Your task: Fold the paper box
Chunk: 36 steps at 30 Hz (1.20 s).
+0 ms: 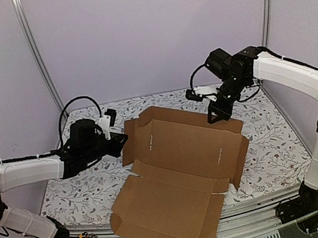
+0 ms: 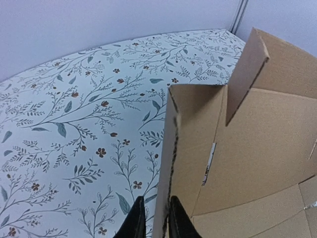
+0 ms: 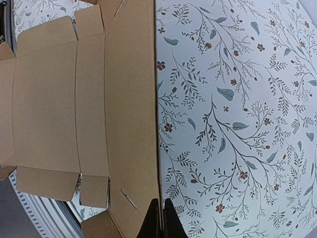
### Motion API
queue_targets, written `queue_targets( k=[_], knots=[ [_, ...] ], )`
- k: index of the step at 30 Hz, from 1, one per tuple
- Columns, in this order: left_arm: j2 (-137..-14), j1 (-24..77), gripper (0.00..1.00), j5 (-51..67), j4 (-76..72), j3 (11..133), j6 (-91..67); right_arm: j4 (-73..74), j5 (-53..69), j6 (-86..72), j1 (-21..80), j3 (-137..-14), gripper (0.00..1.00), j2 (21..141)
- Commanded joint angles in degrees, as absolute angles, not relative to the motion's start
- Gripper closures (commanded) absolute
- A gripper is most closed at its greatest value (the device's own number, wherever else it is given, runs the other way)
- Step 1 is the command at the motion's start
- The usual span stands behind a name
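paper box [image 1: 175, 177] centre of top view, near panel overhanging surface [image 1: 73, 192], long axis bottom centre to upper right. Left tool [image 2: 154, 220] straddles its left wall, clamp unclear. Right tool [image 3: 162, 220] pressed together at far-right wall rim

The left arm [image 1: 29, 171] stretches low and level, left gripper [image 2: 156, 202] jaws slightly parted. The right arm [image 1: 289, 71] arches high, right gripper [image 3: 161, 204] angled downward, jaws closed.
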<state>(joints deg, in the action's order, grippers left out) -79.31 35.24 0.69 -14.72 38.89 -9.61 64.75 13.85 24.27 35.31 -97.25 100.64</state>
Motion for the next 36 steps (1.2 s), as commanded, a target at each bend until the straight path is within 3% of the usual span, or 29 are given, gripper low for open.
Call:
queue_targets(
  k=[1,8,20,24,30,36],
  knots=[
    [-77.72,35.77,0.79,-3.11,-8.95,41.56,-14.65,58.5,9.91,24.17,38.84,-93.96,1.0,96.62],
    [-74.37,35.68,0.62,-6.66,5.24,50.7,-19.34,54.46,-0.73,25.46,42.63,-92.23,1.0,95.06],
    [-72.44,35.71,0.51,0.82,13.64,62.49,-27.39,47.91,-7.24,23.07,44.31,-88.57,1.0,91.6],
    [-75.68,35.73,0.67,7.54,13.58,67.07,-30.94,45.73,-8.48,22.04,45.12,-86.69,1.0,90.37],
    [-80.75,35.72,1.0,13.06,10.35,71.5,-37.33,44.0,-9.49,21.21,46.74,-84.87,1.0,88.88],
    [-84.7,35.68,1.0,9.07,10.93,73.43,-40.35,43.64,-10.21,20.49,47.81,-84.09,1.0,88.18]
  ],
)
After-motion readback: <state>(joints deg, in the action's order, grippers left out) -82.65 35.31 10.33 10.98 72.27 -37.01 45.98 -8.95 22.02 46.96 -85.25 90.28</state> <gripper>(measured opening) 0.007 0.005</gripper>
